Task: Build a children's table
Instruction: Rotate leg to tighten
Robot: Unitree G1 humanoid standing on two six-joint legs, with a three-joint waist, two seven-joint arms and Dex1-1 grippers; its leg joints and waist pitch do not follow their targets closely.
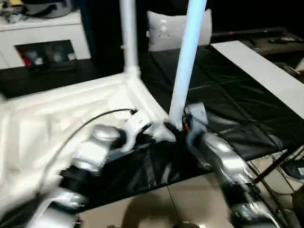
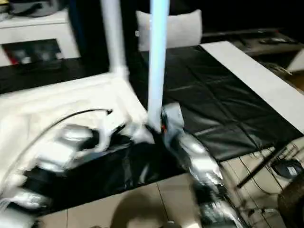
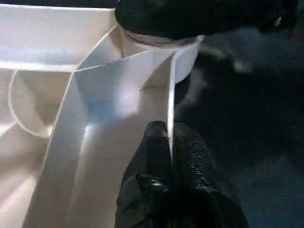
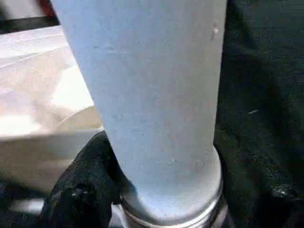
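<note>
Black sheeting covers the work surface, with the upturned table top lying at nine o'clock.

One leg stands in the far corner socket (upright, at twelve o'clock). The right gripper is clamped round the base of a second leg at the near corner. The left gripper is pinched together on the top's thin rim.

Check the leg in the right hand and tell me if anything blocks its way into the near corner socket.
Nothing visible blocks it. The right hand holds the leg upright at the tabletop's near corner. The left hand pinches a rib beside that socket, not over it.
</note>
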